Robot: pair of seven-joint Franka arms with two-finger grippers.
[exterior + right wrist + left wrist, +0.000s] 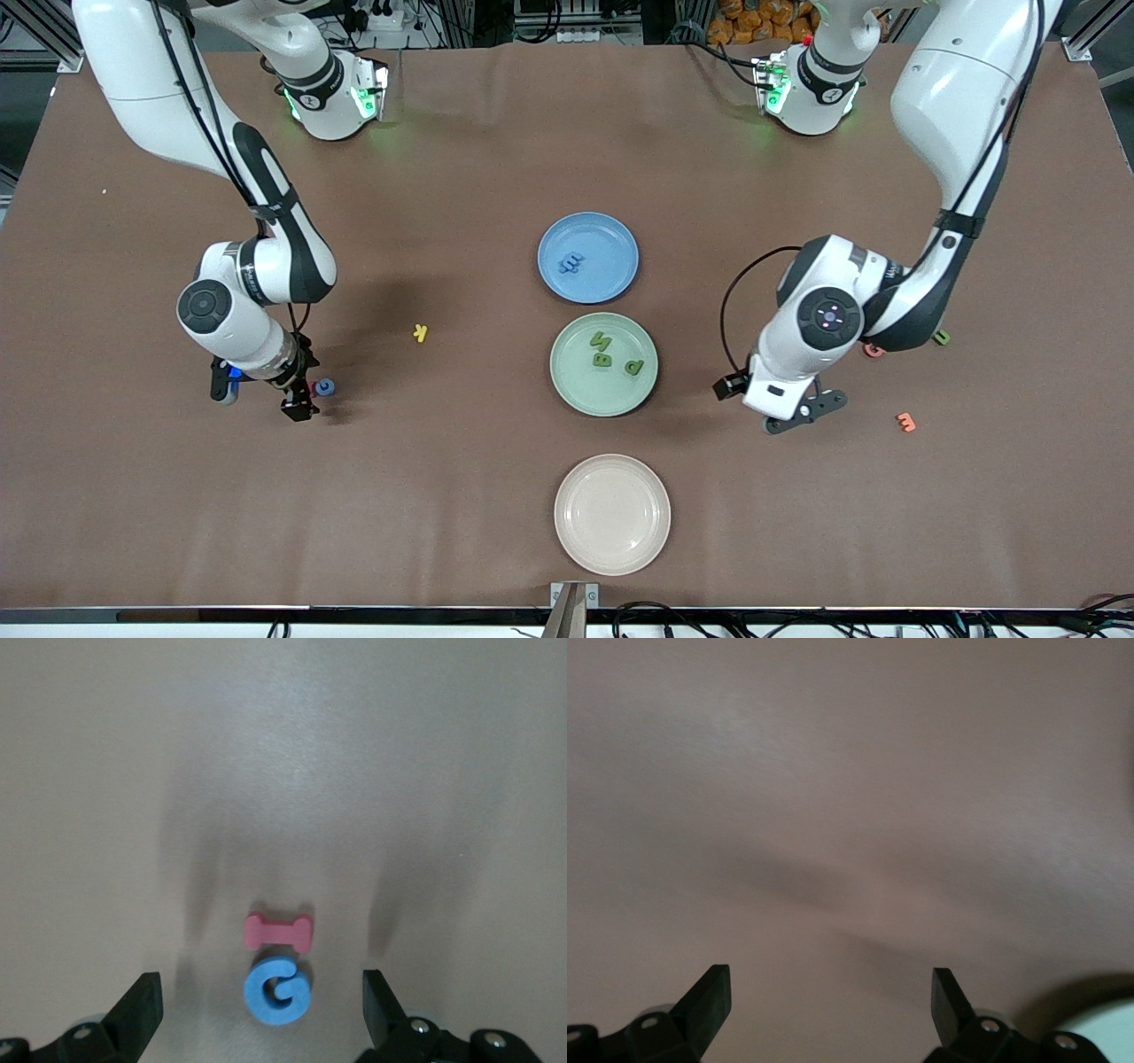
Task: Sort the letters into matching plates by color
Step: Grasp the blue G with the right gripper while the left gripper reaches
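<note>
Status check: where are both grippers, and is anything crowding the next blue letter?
Right gripper open over blue G. Left gripper open, waiting beside green plate. Pink I touches the G.

High front camera facing both arms across the table [443, 496]; wrist cameras close above its brown top.

We see our right gripper [257, 1010] low over the table toward the right arm's end, its fingers [137, 1014] spread wide with nothing between them (elbow bent, wrist pointing down). Our left gripper [831, 1005] hangs over bare table toward the left arm's end, fingers [709, 1001] likewise wide apart and empty.
</note>
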